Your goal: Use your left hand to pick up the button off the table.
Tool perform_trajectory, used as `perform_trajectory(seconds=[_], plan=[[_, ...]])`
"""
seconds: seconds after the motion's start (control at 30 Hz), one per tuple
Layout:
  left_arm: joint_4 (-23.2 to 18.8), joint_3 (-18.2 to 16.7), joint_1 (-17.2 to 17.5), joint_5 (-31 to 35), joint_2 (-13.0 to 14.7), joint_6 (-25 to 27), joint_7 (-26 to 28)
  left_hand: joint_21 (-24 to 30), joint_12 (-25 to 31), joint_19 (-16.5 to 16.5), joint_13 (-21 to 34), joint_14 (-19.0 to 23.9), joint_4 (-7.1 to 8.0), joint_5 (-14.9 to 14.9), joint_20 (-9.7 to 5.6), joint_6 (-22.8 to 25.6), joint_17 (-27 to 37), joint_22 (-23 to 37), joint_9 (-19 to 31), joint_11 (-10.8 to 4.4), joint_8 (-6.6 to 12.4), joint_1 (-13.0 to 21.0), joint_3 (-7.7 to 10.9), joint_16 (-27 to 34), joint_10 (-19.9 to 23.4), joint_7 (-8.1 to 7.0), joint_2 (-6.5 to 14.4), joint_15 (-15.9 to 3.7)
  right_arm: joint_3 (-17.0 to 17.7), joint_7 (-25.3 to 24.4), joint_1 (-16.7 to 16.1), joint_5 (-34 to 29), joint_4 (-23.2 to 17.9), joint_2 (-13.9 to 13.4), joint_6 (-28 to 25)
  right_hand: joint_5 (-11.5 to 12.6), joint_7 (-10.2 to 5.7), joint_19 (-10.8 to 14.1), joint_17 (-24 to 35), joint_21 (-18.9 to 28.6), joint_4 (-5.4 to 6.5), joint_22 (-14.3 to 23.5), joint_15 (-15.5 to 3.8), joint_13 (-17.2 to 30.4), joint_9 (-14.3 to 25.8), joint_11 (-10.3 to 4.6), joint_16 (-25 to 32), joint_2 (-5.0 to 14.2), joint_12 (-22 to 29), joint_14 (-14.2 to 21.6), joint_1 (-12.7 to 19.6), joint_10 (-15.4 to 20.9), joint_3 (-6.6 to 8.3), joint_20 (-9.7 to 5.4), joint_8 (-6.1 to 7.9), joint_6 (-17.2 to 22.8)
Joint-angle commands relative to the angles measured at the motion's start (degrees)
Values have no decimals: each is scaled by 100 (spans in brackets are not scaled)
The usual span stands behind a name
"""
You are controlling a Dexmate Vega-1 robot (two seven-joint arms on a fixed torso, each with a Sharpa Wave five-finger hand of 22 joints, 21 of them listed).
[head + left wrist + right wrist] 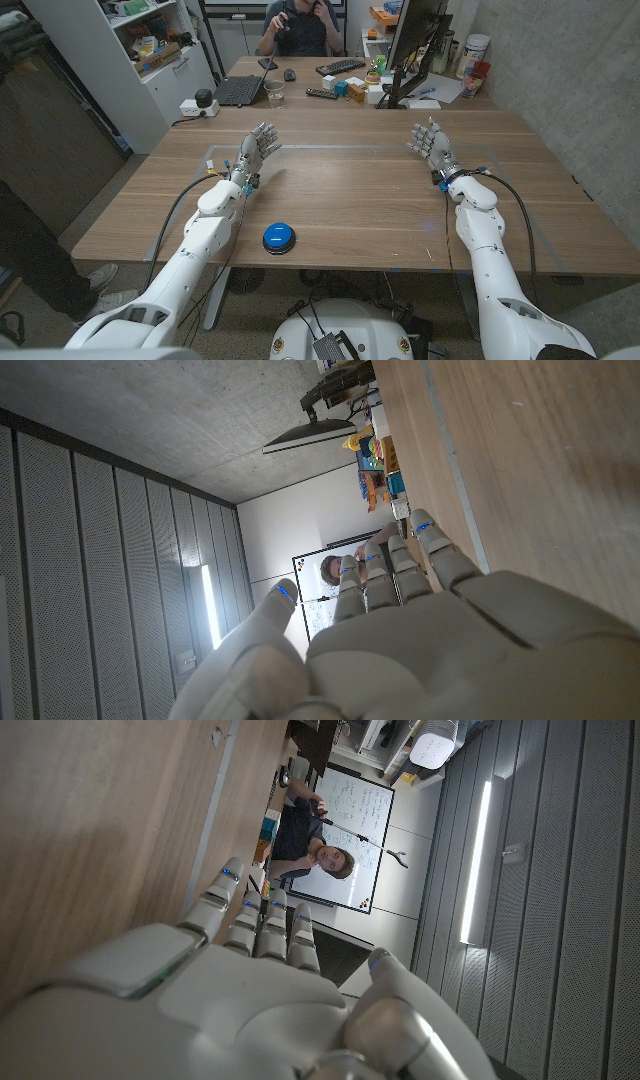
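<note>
We hold our left hand point(257, 147) out over the worktop point(360, 190), fingers apart and reaching forward, gripping nothing. Our right hand point(431, 143) hangs the same way on the far side, fingers spread and holding nothing. The blue button point(279, 237) sits on the worktop close to its near edge, just beside our left forearm point(205, 230) and well behind our left hand, so the pick has not begun.

We judge that the awkward part is where the button lies. It is nearer to us than our hand is, so we must draw the arm back and fold it in close, and a tucked arm leaves little room to bring the fingers down squarely. If we swing the forearm sideways while pulling back, it could brush the button and push it toward the near edge, where it could slide off.

The button looks low and domed, with a dark base. Fingers closing on the smooth cap may slip up and over it, or press it down instead of lifting it. We would want our fingers low at the base on opposite sides. Behind the worktop a second desk point(300, 80) carries a laptop point(240, 90), and a person point(297, 25) sits there, well clear of our reach.
</note>
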Motion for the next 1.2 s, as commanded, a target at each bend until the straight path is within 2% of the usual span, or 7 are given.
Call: perform_trajectory(seconds=[0.03,0.73,0.9,1.03,1.2], plan=[[-5,-185,24,182,-147,51,-96,2,50,51,29,56,6,26,31,45,19,29,28,-1,19,-23,26,34,36,-9,63,-3,343,288,69,-365,-27,302,-39,20,-6,44,14,31,-7,27,0,16,19,2,29,63,25,45,8,38,-11,-4,29,33],[-9,-239,17,302,-182,102,-158,-7,50,56,28,56,7,28,29,39,17,30,28,-9,19,-29,29,34,31,-21,63,-3,463,390,164,-533,89,377,-29,24,-18,40,11,31,-11,27,-4,16,19,3,28,73,21,45,17,22,-43,-2,30,31],[-165,-81,54,723,-7,-286,-190,-18,43,38,28,40,-3,26,44,20,14,29,28,-10,12,-26,27,27,10,-38,48,-3,497,400,181,-512,133,397,-5,25,-12,38,10,31,-12,27,-9,16,19,5,30,76,24,49,19,28,-51,3,32,33],[-263,-14,76,853,100,-592,-380,-45,17,1,27,0,-55,22,212,-43,6,28,26,-57,-3,-3,17,13,-71,-165,-16,-16,508,374,161,-541,107,396,18,25,-11,36,10,30,-12,27,-10,16,19,-3,31,77,23,51,19,25,-56,1,31,30],[-439,59,112,1183,272,-899,-409,-61,1,-14,26,-35,-110,18,217,-71,1,26,24,-107,-7,17,-4,3,-130,-257,-95,-41,521,386,159,-538,107,391,41,25,-8,35,10,31,-11,27,-5,16,19,3,31,77,23,49,18,23,-62,0,30,28]])
